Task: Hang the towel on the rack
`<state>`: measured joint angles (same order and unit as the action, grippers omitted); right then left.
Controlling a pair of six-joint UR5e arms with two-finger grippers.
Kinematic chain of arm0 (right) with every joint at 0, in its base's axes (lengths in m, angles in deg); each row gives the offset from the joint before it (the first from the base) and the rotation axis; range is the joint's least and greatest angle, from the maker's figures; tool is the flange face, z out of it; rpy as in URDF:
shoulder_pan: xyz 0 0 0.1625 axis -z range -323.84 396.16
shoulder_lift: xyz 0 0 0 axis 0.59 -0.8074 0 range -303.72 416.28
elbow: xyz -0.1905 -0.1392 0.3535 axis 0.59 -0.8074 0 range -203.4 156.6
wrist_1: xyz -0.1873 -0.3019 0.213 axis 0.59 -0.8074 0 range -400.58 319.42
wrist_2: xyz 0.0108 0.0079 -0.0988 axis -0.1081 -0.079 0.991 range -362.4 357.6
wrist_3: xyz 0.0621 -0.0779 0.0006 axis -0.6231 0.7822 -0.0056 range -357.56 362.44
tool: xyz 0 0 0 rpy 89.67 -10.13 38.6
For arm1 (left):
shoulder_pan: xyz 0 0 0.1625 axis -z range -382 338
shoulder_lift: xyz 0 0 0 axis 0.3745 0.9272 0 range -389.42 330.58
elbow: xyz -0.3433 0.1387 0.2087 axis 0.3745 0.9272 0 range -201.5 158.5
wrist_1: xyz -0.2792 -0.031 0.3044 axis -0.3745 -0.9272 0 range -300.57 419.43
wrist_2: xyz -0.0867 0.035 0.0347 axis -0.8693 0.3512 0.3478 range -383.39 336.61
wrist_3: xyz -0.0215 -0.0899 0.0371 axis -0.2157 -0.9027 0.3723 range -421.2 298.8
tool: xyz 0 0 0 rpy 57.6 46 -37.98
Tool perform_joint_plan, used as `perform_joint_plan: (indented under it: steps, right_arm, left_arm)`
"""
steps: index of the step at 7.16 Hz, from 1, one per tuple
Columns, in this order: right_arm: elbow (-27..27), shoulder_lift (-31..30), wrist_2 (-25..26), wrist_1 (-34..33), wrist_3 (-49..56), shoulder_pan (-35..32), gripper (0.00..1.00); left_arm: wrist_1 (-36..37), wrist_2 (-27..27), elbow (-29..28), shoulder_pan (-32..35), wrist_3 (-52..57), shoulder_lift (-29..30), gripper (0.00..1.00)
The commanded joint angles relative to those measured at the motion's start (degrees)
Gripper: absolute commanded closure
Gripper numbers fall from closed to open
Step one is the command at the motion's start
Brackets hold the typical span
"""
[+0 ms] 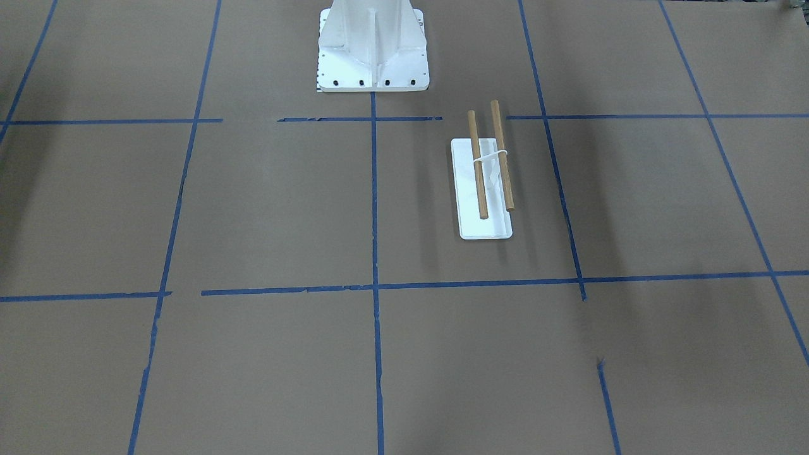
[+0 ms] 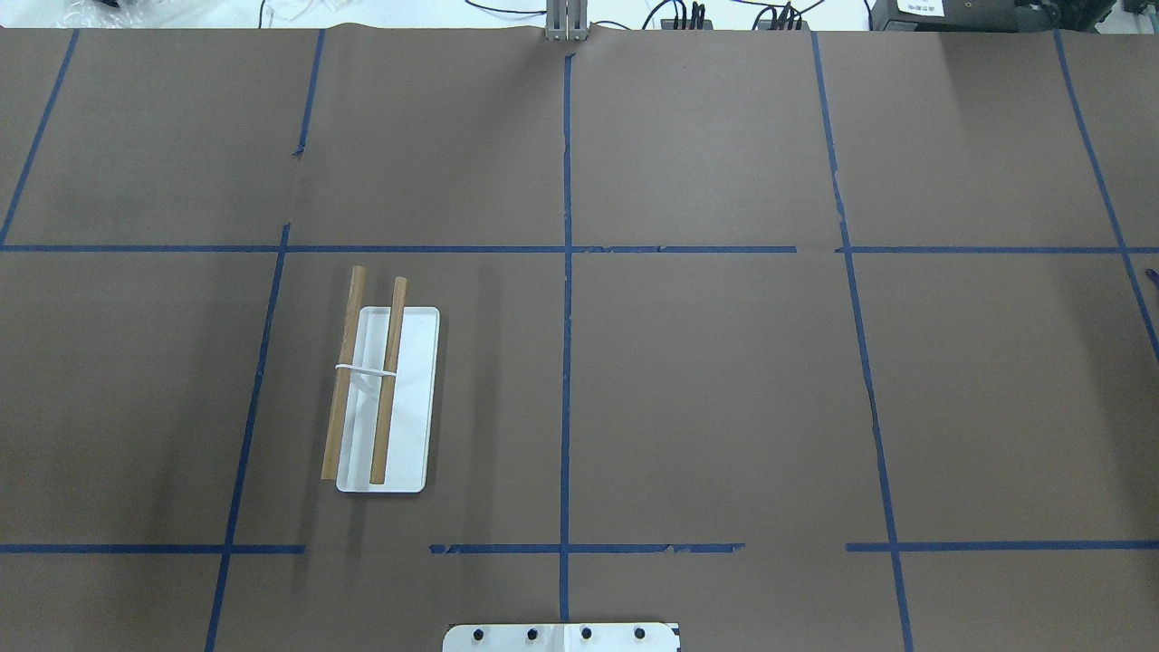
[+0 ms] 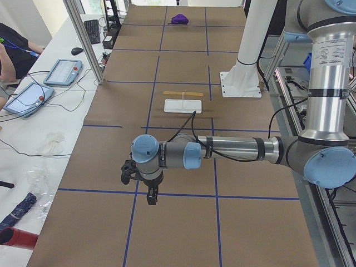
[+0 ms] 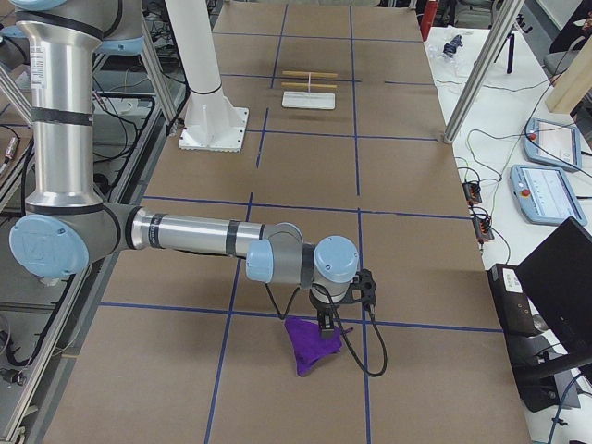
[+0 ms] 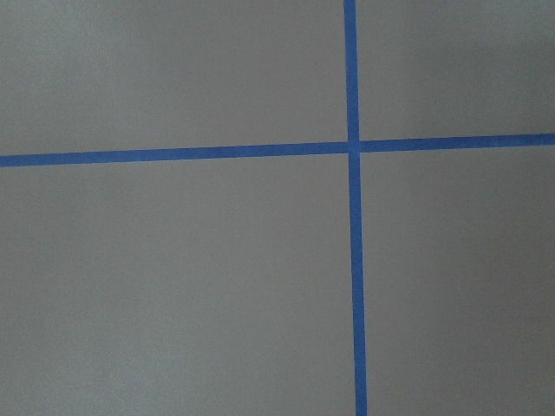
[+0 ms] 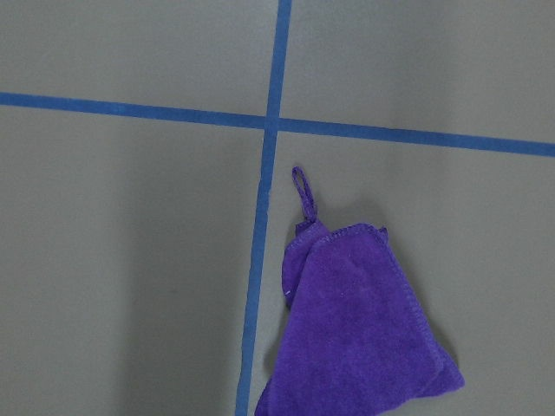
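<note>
The rack is a white base plate with two parallel wooden dowels, standing on the left half of the table; it also shows in the front view and far off in both side views. The purple towel lies crumpled at the table's right end, its hanging loop showing in the right wrist view. My right gripper hangs right over the towel; I cannot tell if it is open or shut. My left gripper hovers over bare table at the left end; I cannot tell its state.
The large white pedestal stands at the robot's side of the table, behind the rack. Blue tape lines cross the brown table cover. Tablets and cables lie on the side bench, where a person sits.
</note>
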<state>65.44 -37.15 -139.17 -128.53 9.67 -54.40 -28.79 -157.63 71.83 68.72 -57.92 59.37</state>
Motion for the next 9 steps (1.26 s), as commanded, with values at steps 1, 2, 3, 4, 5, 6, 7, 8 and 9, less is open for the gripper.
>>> perform_joint_plan:
  steps: [1,2,3,4,5,6,7,8,9]
  right_arm:
    - [-5.7,-0.5,-0.4,9.0,-3.1,0.4,0.00]
    - [-6.7,-1.6,-0.2,14.8,-9.4,1.2,0.00]
    - [-6.7,-2.6,0.8,20.1,-18.4,3.9,0.00]
    - [-7.4,-3.9,2.4,25.4,-23.4,5.5,0.00]
    - [-11.0,-4.2,2.6,31.1,-25.4,7.1,0.00]
    - [-13.3,-4.2,4.0,36.0,-30.1,9.1,0.00]
    - [-14.6,-4.2,4.6,37.5,-33.1,10.9,0.00]
    - [-15.3,-4.2,5.8,37.5,-33.2,12.2,0.00]
    - [-15.9,-4.2,7.5,37.5,-33.2,12.9,0.00]
  left_arm:
    - [0.0,-2.3,0.9,0.1,0.0,0.0,0.00]
    - [0.0,-2.3,1.4,0.0,0.0,0.1,0.00]
    - [0.2,-2.3,2.2,0.0,-0.1,0.0,0.00]
    - [0.2,-2.3,2.3,0.0,-0.1,0.1,0.00]
    - [0.1,-2.3,2.5,0.0,-0.1,0.2,0.00]
    - [0.2,-2.3,2.8,0.0,-0.1,0.2,0.00]
    - [0.2,-2.3,3.0,0.0,-0.1,0.2,0.00]
    - [0.1,-2.3,3.0,0.0,-0.1,0.3,0.00]
    - [0.1,-2.3,3.1,0.0,-0.1,0.3,0.00]
